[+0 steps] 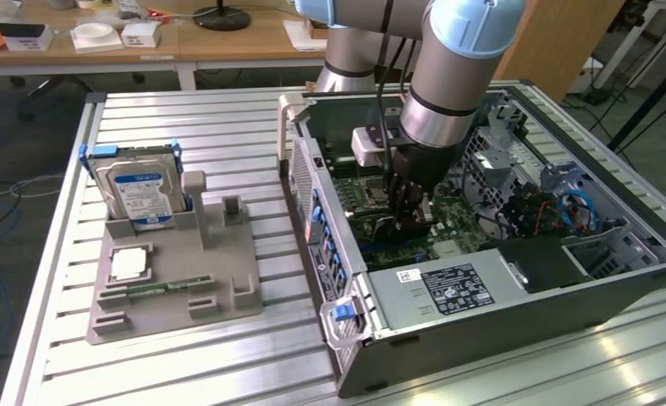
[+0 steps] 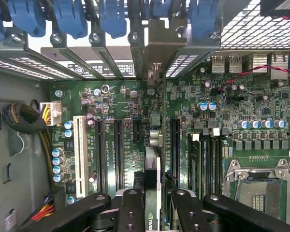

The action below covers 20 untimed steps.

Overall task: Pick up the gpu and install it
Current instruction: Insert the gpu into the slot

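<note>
Down inside the open computer case [image 1: 446, 347], my gripper [image 1: 410, 222] hangs over the motherboard [image 2: 111, 106]. The wrist view shows the gpu [image 2: 152, 164] edge-on: a thin card with a green-lettered label, pinched between the black fingers [image 2: 131, 203]. It stands upright over the board, between two long black expansion slots [image 2: 174, 145]. Its silver end bracket [image 2: 154, 53] reaches up to the case's rear slot openings. Whether the card's edge sits in a slot is hidden. The gripper is shut on the gpu.
Blue retention latches [image 2: 70, 19] line the case's rear wall. A bare CPU socket [image 2: 258, 186] and a cable bundle [image 2: 24, 118] flank the slots. On the slatted table, a grey holder [image 1: 174, 279] carries the hard drive [image 1: 140, 190], a CPU [image 1: 129, 264] and a memory stick [image 1: 157, 288].
</note>
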Tool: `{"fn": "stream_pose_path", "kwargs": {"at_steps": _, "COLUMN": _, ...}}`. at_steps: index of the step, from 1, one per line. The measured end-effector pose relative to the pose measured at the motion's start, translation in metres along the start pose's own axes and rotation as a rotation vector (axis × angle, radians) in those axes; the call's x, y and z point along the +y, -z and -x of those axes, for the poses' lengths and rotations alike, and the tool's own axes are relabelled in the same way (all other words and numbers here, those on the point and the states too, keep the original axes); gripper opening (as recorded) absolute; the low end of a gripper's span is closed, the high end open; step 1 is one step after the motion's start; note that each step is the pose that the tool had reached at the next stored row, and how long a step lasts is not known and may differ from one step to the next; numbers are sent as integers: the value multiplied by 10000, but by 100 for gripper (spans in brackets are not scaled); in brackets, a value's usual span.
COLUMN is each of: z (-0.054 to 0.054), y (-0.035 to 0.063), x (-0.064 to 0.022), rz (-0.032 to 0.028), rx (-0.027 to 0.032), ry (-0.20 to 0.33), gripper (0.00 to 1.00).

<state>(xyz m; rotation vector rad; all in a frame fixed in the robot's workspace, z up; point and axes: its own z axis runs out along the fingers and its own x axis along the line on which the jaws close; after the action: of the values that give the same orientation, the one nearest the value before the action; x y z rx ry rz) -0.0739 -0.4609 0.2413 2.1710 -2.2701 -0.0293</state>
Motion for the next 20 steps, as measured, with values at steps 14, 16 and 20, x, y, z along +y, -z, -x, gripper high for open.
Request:
{"fn": "stream_pose_path", "kwargs": {"at_steps": 14, "z": 3, "y": 18, "x": -6, "rz": -1, "rx": -27, "ry": 3, "gripper": 26}}
{"fn": "stream_pose_path", "kwargs": {"at_steps": 16, "z": 3, "y": 24, "x": -6, "rz": -1, "rx": -28, "ry": 3, "gripper": 26}}
{"fn": "stream_pose_path", "kwargs": {"at_steps": 20, "z": 19, "y": 20, "x": -7, "rz": -5, "rx": -33, "ry": 7, "gripper": 26}}
